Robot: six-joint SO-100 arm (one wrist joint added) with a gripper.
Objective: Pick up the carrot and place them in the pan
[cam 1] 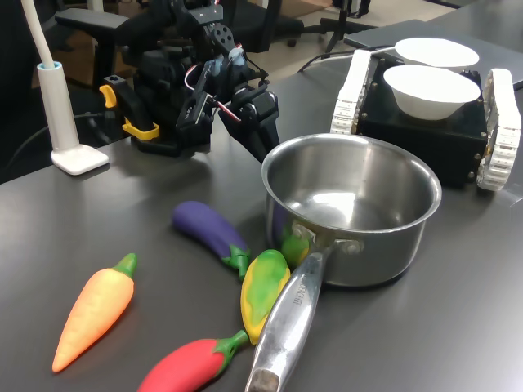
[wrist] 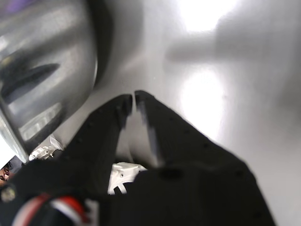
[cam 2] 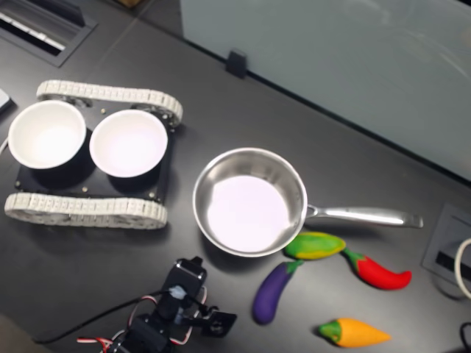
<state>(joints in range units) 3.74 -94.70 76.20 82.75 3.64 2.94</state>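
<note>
**A:** So how far along is this? Looks like basically nothing is done. The pan (cam 1: 351,208) is empty in both exterior views, just bare steel inside.

**B:** Yep. The carrot (cam 1: 94,310) lies flat on the table (cam 1: 458,310) at the first exterior view's lower left, well apart from the pan, with the purple eggplant (cam 1: 211,230), the corn (cam 1: 263,290) and the red chilli (cam 1: 189,367) between or nearby.

**A:** And the gripper (wrist: 134,101)?

**B:** In the wrist view the jaws are pressed nearly together at the tips, nothing between them. It hangs low just beside the pan's outer wall, nowhere near the carrot.

**A:** So the whole job is left: reach over, open up, grab, lift, carry, drop.

**B:** I'd say so. The two white bowls (cam 2: 129,143) on the tracked base aren't involved.
</note>
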